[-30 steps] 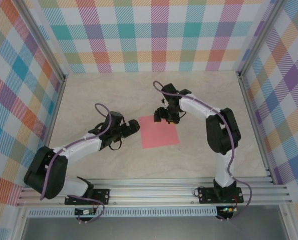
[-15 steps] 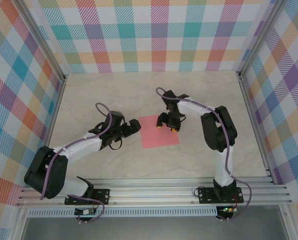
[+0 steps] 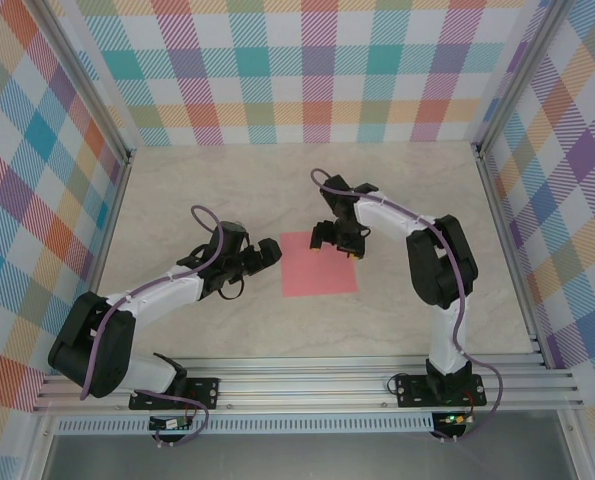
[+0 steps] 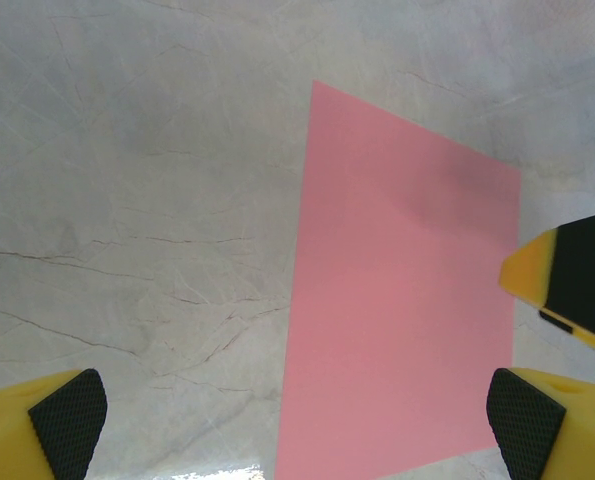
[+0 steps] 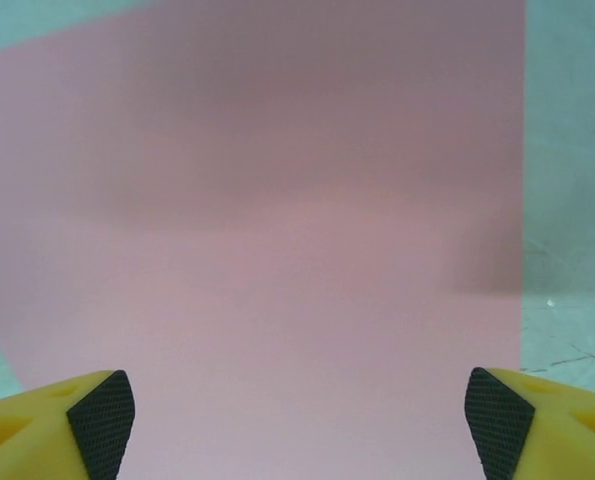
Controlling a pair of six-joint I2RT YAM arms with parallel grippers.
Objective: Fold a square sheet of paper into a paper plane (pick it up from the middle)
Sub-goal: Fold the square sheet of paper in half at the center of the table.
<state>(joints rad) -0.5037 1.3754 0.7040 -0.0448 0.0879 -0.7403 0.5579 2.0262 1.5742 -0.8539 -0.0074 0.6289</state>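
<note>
The square sheet of paper (image 3: 315, 270) lies flat and unfolded on the marble tabletop, salmon-pink, near the middle. It also fills much of the left wrist view (image 4: 397, 310) and the right wrist view (image 5: 277, 230). My left gripper (image 3: 269, 250) hovers just off the sheet's left edge, its jaws wide open with nothing between them (image 4: 292, 420). My right gripper (image 3: 337, 243) sits over the sheet's far right corner, jaws spread wide and empty (image 5: 297, 415). One yellow finger of the right gripper (image 4: 567, 275) pokes into the left wrist view.
Plaid walls (image 3: 307, 70) enclose the table on three sides, with metal posts at the corners. An aluminium rail (image 3: 307, 385) carrying both arm bases runs along the near edge. Bare marble (image 3: 227, 190) stretches behind and in front of the sheet.
My right gripper dipped toward the sheet's far right corner and its jaws have spread wider. The left arm has held still and the sheet stays flat.
</note>
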